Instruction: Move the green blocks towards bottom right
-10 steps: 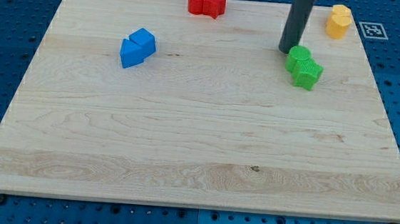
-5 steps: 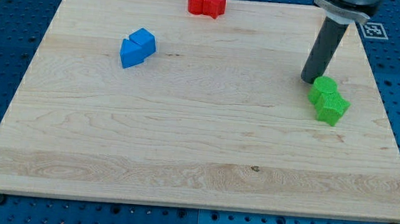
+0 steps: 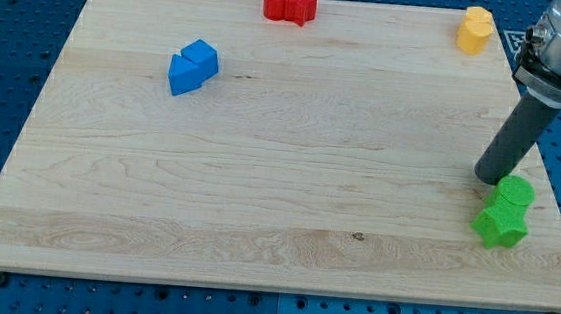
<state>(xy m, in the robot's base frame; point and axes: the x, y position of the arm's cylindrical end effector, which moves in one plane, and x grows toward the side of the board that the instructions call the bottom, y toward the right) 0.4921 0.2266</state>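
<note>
Two green blocks touch each other near the board's right edge, toward the view's bottom right: a rounded green block [image 3: 515, 192] and a star-like green block [image 3: 501, 225] just below it. My tip [image 3: 487, 178] rests on the board right at the upper left side of the rounded green block, touching or nearly touching it. The dark rod rises from there to the view's upper right.
Two blue blocks [image 3: 193, 67] sit together at the upper left. Two red blocks [image 3: 289, 4] sit at the top edge, centre. Yellow blocks [image 3: 474, 30] sit at the top right corner. The wooden board [image 3: 257, 195] lies on a blue perforated table.
My tip has moved toward the view's bottom right, pushing both green blocks from the upper right area down to near the right edge. The other blocks have not moved.
</note>
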